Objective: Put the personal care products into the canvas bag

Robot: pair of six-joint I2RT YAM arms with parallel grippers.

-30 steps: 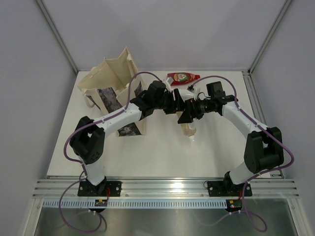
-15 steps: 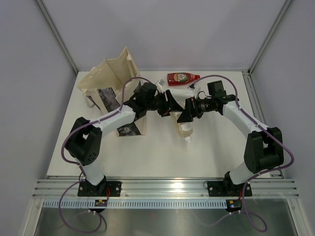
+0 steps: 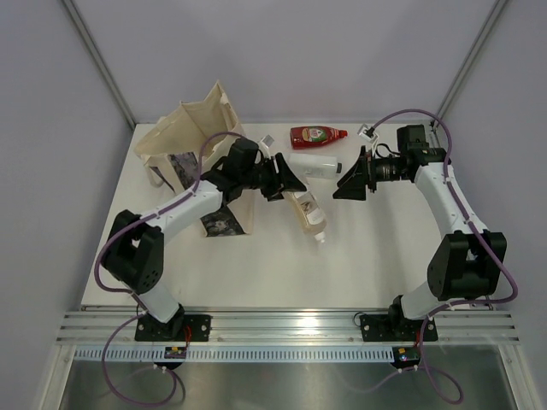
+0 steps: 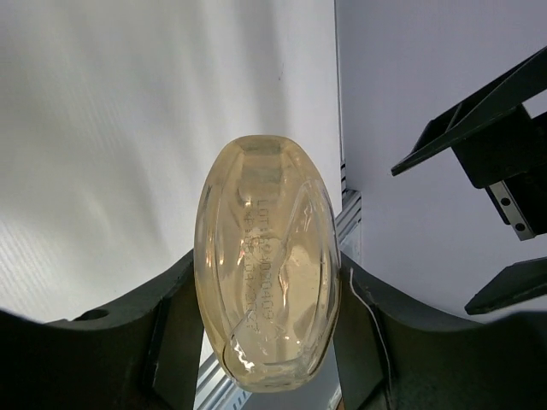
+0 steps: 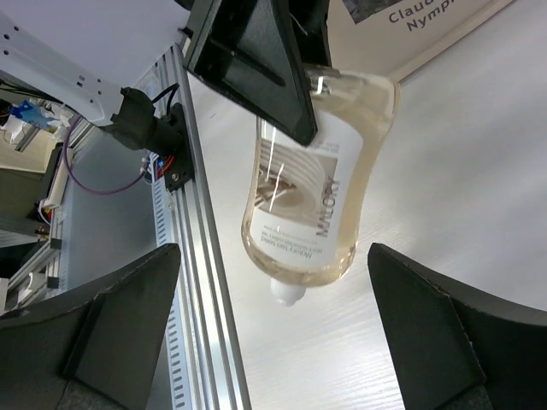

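Note:
My left gripper (image 3: 286,183) is shut on the base of a clear amber bottle (image 3: 309,213) and holds it above the table, white cap pointing toward the near edge. In the left wrist view the bottle's oval base (image 4: 267,265) sits between the fingers. In the right wrist view the same bottle (image 5: 308,196) hangs from the left fingers (image 5: 256,60). My right gripper (image 3: 349,183) is open and empty, to the right of the bottle, apart from it. The canvas bag (image 3: 192,141) stands at the back left. A red bottle (image 3: 316,135) and a white bottle (image 3: 313,165) lie behind the grippers.
The bag's printed panel (image 5: 410,17) shows at the top of the right wrist view. An aluminium rail (image 3: 291,325) runs along the near edge of the table. Grey walls close the back and sides.
My right gripper has let go of the amber bottle and drawn back to the right. My left gripper has kept the bottle and shifted a little left, toward the bag.

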